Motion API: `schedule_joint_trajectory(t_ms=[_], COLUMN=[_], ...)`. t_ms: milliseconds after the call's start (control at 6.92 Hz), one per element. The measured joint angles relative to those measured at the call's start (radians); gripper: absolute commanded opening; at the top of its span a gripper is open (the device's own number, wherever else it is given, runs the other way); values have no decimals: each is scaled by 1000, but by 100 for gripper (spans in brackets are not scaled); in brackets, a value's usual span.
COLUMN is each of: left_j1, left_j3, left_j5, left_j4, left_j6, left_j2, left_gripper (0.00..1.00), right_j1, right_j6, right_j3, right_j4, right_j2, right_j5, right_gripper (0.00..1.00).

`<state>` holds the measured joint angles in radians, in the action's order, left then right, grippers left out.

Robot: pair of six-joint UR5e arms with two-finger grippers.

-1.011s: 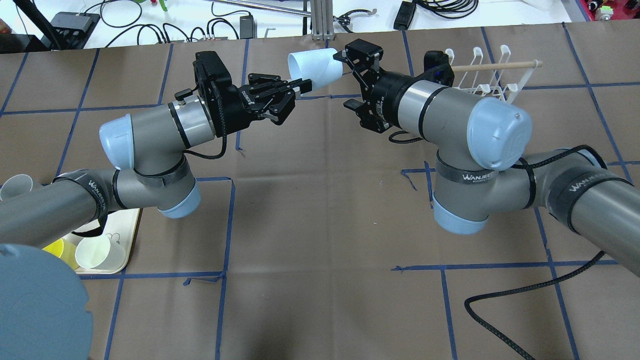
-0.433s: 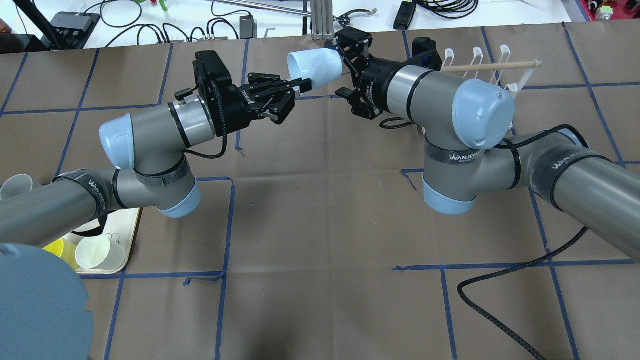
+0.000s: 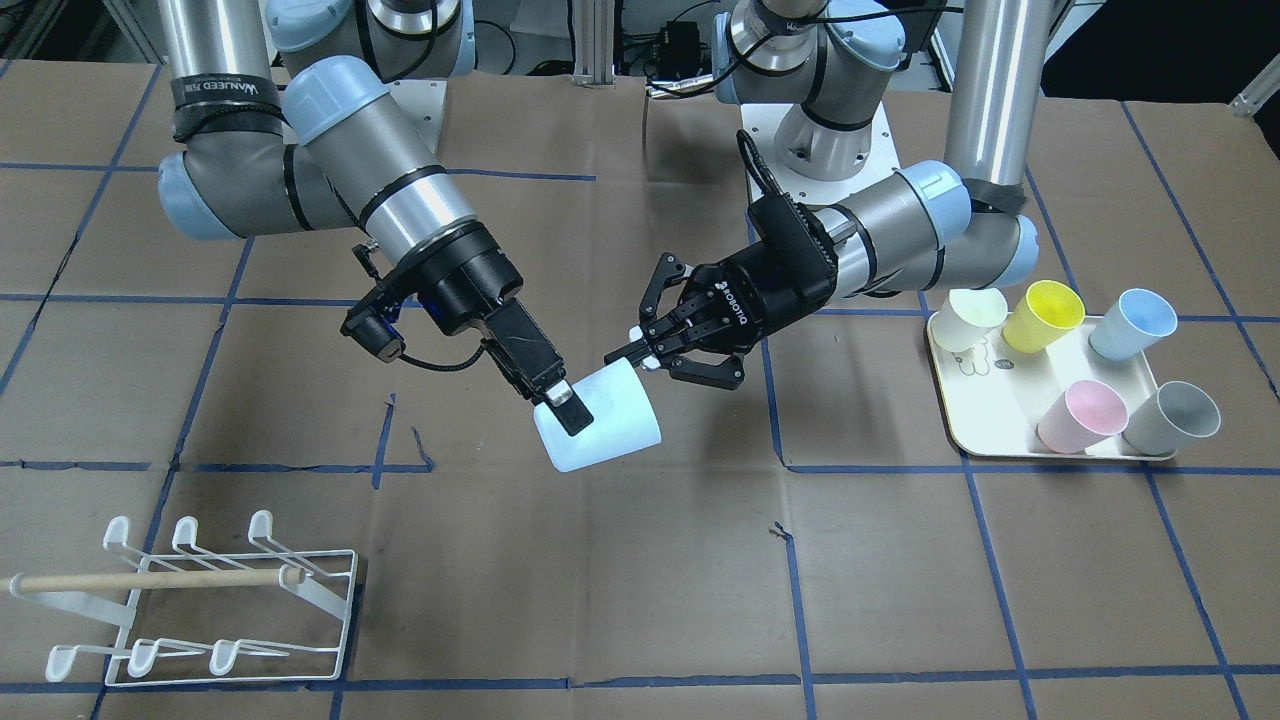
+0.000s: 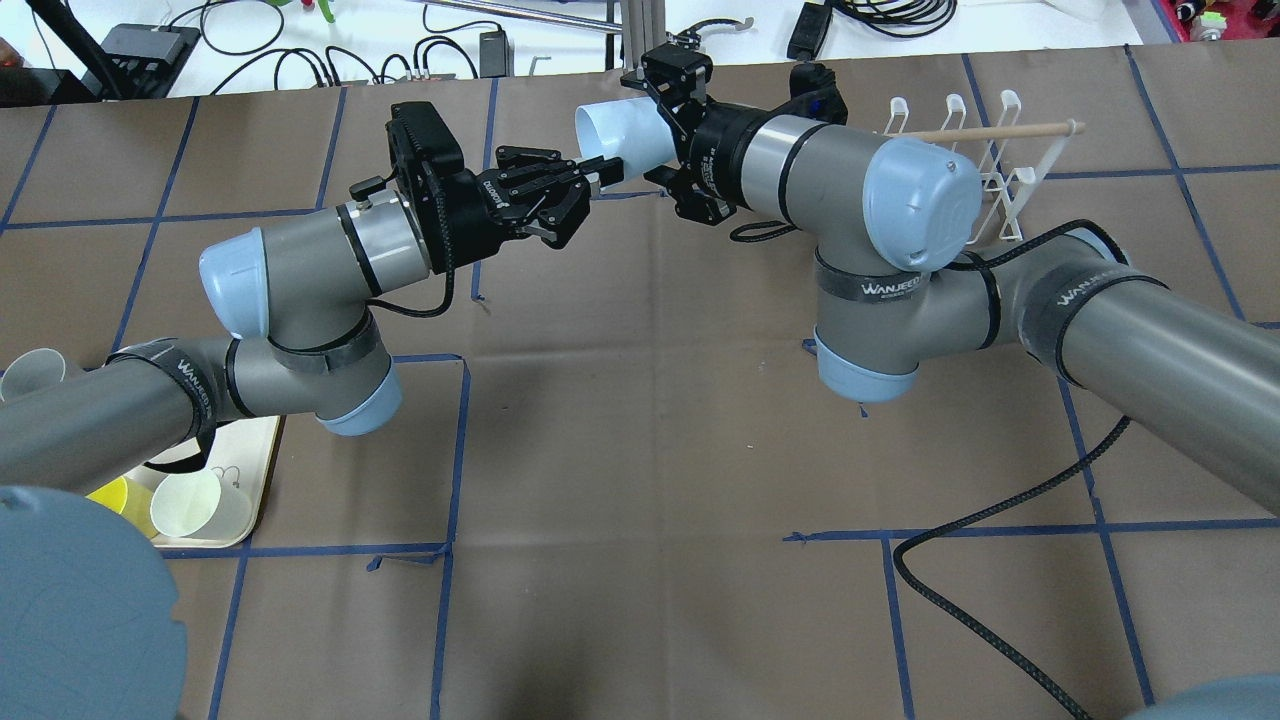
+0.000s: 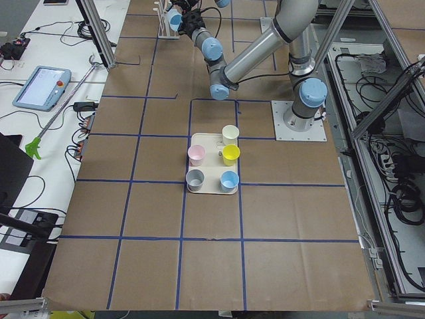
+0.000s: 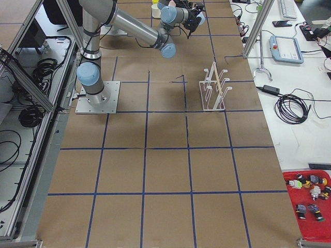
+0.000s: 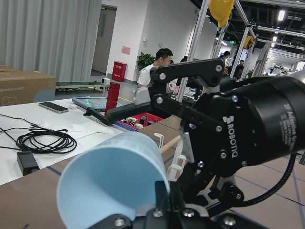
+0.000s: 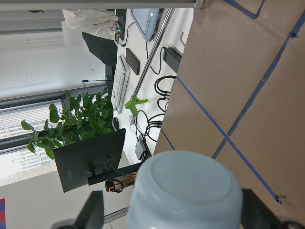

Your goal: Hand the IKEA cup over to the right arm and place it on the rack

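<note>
left gripper (image 3: 640, 358): you see it pinching the rim of the pale blue cup (image 3: 605, 432), which lies on its side in the air above the table (image 3: 900, 600) | right gripper (image 4: 645, 128): wide open, one finger on each side of the cup's bottom | rack (image 3: 150, 578): well apart from the cup

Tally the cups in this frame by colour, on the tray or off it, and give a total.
Light blue plastic cups: 2, the held cup and the tray cup on the cream rounded tray
Cream plastic cup: 1
Yellow plastic cup: 1
Pink plastic cup: 1
Grey plastic cup: 1
Total: 6 cups
</note>
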<state>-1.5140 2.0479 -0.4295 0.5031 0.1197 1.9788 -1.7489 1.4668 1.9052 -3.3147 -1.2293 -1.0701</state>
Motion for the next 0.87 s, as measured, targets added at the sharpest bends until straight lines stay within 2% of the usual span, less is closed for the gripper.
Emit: schedule_joint_trajectory(t_ms=[866], left_j1=[-1], left_j3=[0], left_j5=[0], left_j4=[0], left_j6=[-2], left_j2=[-1], left_gripper=[4], right_j1=[-3], right_j6=[1], right_j3=[-8], right_j4=[3], right_j2=[14], right_j5=[-11], right_gripper=[97])
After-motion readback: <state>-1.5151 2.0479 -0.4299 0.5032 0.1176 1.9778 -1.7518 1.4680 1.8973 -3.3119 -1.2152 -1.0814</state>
